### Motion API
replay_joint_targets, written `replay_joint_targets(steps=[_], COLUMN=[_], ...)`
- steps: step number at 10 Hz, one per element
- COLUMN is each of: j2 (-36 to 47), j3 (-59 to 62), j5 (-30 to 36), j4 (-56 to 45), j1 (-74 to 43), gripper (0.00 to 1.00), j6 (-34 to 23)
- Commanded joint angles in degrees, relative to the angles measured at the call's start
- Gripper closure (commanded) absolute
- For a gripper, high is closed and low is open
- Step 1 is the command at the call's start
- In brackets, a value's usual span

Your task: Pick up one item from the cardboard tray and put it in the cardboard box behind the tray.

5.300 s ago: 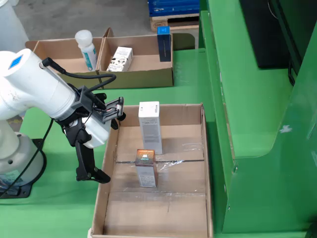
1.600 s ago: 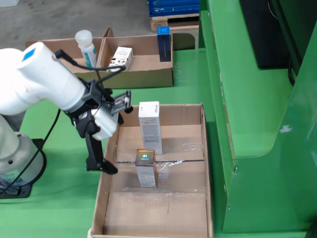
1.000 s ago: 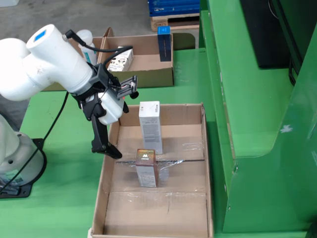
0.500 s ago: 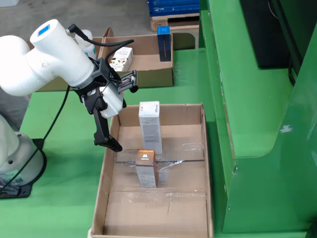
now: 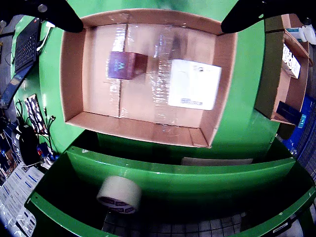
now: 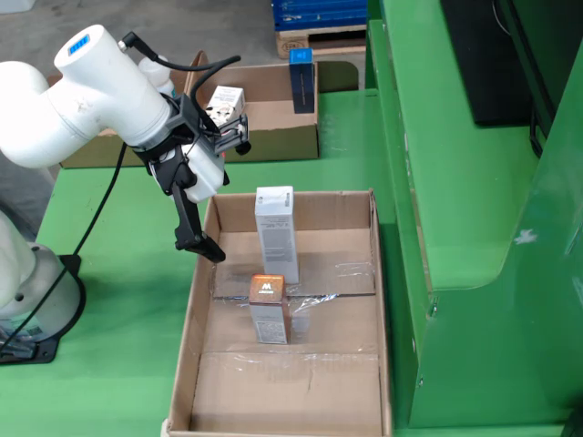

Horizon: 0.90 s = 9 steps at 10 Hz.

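Observation:
The cardboard tray (image 6: 379, 273) holds a tall white carton (image 6: 275, 232) standing at its far end and a smaller copper-brown box (image 6: 270, 308) with an M logo in the middle. My gripper (image 6: 204, 240) hangs open and empty above the tray's far left rim, touching neither item. From the wrist view I look straight down into the tray (image 5: 133, 127). There the brown box (image 5: 126, 65) is on the left and the white carton (image 5: 194, 84) on the right. The gripper (image 5: 152, 22) has its dark fingers spread wide at the top corners. The cardboard box (image 6: 264, 141) stands behind the tray.
The box behind holds a white patterned carton (image 6: 221, 107), a blue carton (image 6: 301, 80) and a bottle half hidden by the arm. A tall green structure (image 6: 455, 182) borders the tray's right side. A tape roll (image 5: 118, 194) lies on it. The robot base (image 6: 27, 300) stands at left.
The arm has lifted and swung from beside the tray's left wall toward its far left corner. The gripper stayed open and empty. Both items in the tray have not moved.

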Motion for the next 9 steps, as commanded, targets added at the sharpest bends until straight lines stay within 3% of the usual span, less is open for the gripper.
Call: replay_joint_targets(steps=[1,9], j2=[-0.95,-8.52], j3=[4.63,14.57], j5=[-0.72,-1.67], j4=[-1.01,-5.16], j1=[3.47,7.78], gripper=[0.0,0.0], j6=[2.15,6.04])
